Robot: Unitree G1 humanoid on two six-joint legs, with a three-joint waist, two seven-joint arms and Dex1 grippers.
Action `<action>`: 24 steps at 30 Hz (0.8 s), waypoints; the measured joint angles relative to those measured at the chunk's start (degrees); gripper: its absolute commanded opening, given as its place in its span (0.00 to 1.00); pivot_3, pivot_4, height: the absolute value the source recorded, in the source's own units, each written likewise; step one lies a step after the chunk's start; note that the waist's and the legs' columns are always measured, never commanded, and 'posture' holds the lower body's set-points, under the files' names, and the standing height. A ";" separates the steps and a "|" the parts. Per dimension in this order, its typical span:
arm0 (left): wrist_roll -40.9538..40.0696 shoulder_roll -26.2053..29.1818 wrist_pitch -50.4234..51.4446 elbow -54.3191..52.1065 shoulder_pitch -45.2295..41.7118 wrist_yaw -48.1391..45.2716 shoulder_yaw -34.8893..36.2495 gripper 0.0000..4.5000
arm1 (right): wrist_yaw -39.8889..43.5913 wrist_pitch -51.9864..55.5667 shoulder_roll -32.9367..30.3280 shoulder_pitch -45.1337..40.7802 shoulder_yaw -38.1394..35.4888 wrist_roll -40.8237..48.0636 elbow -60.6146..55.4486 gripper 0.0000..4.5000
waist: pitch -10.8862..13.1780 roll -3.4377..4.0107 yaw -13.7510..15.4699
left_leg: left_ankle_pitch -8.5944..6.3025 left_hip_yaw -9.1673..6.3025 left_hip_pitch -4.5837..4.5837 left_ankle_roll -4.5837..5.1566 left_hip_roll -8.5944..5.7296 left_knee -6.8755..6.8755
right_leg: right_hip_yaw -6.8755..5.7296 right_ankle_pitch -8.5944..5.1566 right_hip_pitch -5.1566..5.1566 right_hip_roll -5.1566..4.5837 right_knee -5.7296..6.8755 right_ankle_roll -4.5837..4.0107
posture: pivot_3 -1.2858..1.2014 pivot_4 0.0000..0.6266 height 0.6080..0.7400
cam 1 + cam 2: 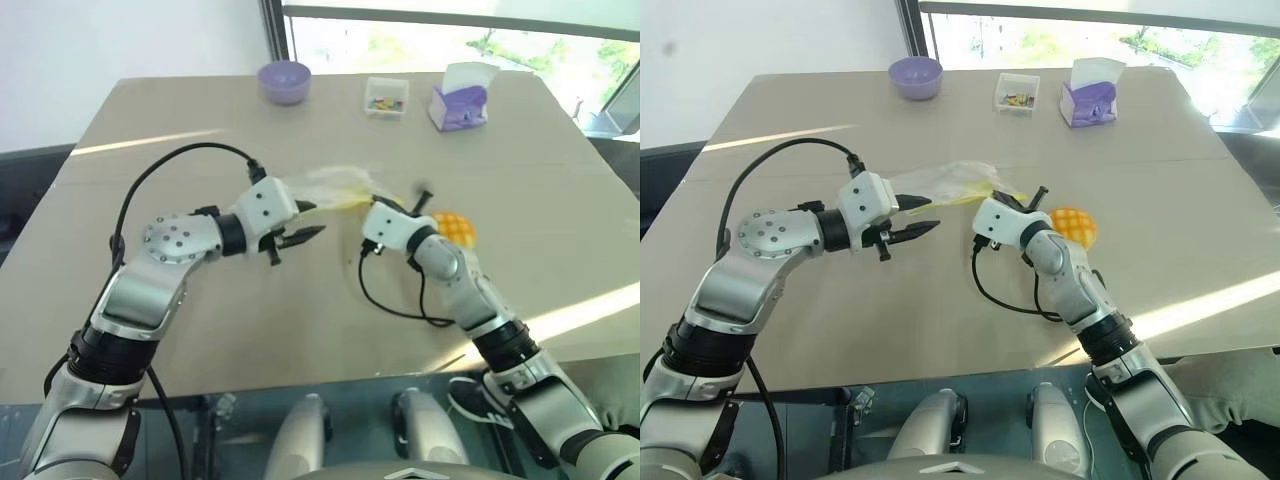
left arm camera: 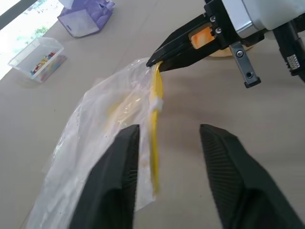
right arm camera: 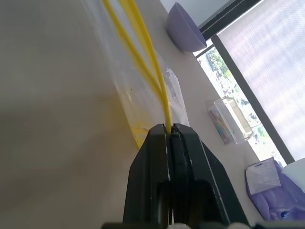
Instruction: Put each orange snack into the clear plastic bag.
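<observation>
The clear plastic bag (image 1: 335, 187) lies crumpled on the tan table (image 1: 560, 200), its yellow seal strip (image 2: 155, 109) turned toward the grippers. My right gripper (image 3: 170, 128) is shut on one end of that strip and holds it lifted. My left gripper (image 2: 169, 131) is open, its two black fingers standing on either side of the strip without pinching it; the bag's body lies just beyond the fingers. An orange snack (image 1: 452, 227), round with a criss-cross top, rests on the table just beyond my right wrist, outside the bag.
Along the table's far edge stand a purple bowl (image 1: 284, 80), a small clear box of coloured bits (image 1: 386, 97) and a purple-and-white tissue pack (image 1: 460, 100). Black cables loop off both wrists over the table.
</observation>
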 measured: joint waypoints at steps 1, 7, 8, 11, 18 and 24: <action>0.79 -0.02 0.08 0.27 -0.24 -0.02 -0.04 0.44 | 0.01 0.04 0.06 0.00 0.00 -0.05 0.00 0.00 | 0.00 0.00 0.01 | 0.00 0.00 0.00 0.00 0.01 0.00 | -0.01 0.00 0.00 0.01 0.00 0.00 | 0.52 0.24 0.98; 3.85 -1.65 3.36 0.23 -1.88 1.04 -1.48 0.44 | 0.20 0.73 0.62 0.00 0.04 -0.41 -0.01 0.00 | 0.00 0.00 0.04 | 0.00 -0.01 0.00 0.00 0.01 0.00 | -0.01 0.00 0.01 0.01 0.01 0.00 | 0.52 0.24 0.98; 4.22 -1.95 3.80 0.22 -1.89 1.14 -1.77 0.44 | 0.27 0.88 0.68 0.00 0.11 -0.52 -0.01 0.00 | 0.00 0.00 0.04 | 0.00 -0.01 0.00 0.00 0.01 0.00 | -0.01 0.00 0.01 0.01 0.01 0.00 | 0.52 0.24 0.98; 5.34 -2.55 4.46 0.21 -1.89 1.18 -2.13 0.44 | 0.45 1.04 0.69 0.00 0.25 -0.84 -0.05 0.00 | 0.00 0.00 0.03 | 0.00 -0.01 0.00 0.00 0.01 0.01 | -0.01 0.00 0.00 0.02 0.01 0.00 | 0.52 0.24 0.98; 5.61 -3.79 5.65 0.21 -2.84 1.12 -2.11 0.02 | 1.06 1.29 0.70 0.04 0.64 -1.75 -0.53 0.00 | 0.00 0.00 0.04 | 0.00 -0.02 0.01 0.00 0.02 0.01 | -0.02 0.00 0.00 0.02 0.02 0.00 | 0.52 0.24 0.98; 6.63 -5.36 -0.26 3.90 -2.95 1.70 -1.83 0.00 | 5.04 2.17 -0.07 0.42 0.55 0.41 -2.15 0.15 | 0.00 0.00 0.09 | 0.00 -0.03 0.01 0.00 0.02 0.02 | -0.03 0.00 0.01 0.02 0.02 0.00 | 0.52 0.24 0.98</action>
